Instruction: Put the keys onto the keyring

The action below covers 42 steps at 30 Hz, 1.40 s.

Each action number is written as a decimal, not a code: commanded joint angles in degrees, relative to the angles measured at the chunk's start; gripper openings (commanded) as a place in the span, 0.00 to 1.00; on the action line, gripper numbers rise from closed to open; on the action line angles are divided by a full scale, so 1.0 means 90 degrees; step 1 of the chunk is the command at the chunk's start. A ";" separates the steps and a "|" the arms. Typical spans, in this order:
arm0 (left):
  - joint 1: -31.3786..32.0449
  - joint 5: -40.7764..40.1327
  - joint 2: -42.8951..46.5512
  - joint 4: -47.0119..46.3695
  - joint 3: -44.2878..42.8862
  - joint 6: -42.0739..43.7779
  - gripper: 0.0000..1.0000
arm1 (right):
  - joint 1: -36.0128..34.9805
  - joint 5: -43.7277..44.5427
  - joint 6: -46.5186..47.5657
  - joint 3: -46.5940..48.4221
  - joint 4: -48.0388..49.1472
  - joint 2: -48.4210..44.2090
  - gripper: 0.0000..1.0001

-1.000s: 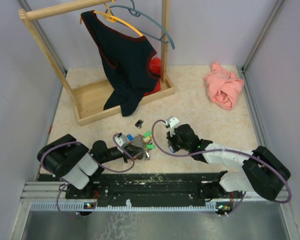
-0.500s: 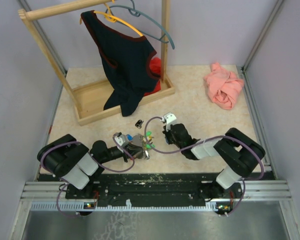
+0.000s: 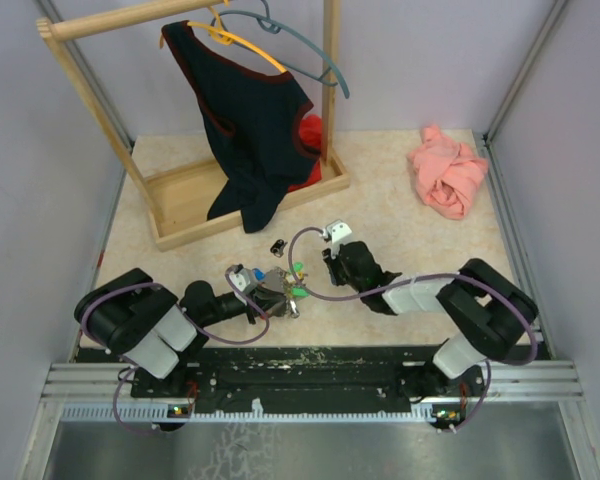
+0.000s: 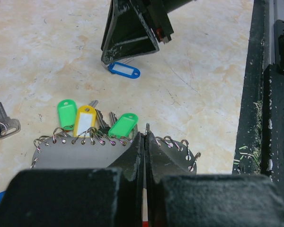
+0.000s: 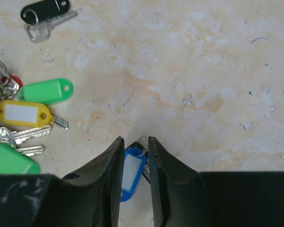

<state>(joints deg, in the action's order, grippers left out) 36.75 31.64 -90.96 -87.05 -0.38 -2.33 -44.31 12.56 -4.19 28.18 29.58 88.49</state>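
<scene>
My left gripper [image 4: 146, 135] is shut on the keyring [image 4: 80, 153], a grey plate edged with wire rings, low over the table. Three keys with green [image 4: 66, 111], yellow [image 4: 84, 120] and green [image 4: 123, 125] tags hang from its far edge. A key with a blue tag [image 5: 130, 172] lies flat on the table a little beyond them. My right gripper [image 5: 135, 141] stands over it, jaws slightly apart and astride the tag, tips down at the table. In the top view both grippers, the left [image 3: 272, 298] and the right [image 3: 323, 272], meet near the front middle.
A key with a black tag [image 3: 277, 245] lies loose behind the keyring. A wooden clothes rack [image 3: 185, 200] with a dark garment [image 3: 250, 120] and hangers stands at the back left. A pink cloth [image 3: 447, 172] is bunched at the back right. The black rail [image 4: 270, 94] runs along the near edge.
My right arm has reached a little farther out by the keys. Its jaws, shut before, now stand apart over the blue-tagged key. The left arm has not moved.
</scene>
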 commanded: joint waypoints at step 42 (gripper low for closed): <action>-0.0041 0.0352 0.0215 -0.1725 0.0218 -0.0093 0.01 | 0.0329 -0.7079 0.2057 0.0455 0.1079 0.0125 0.30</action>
<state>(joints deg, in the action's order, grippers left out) 36.60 33.76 -89.52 -87.05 -0.38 -2.59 -40.77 -47.81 12.40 31.51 34.83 88.73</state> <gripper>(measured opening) 0.012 0.312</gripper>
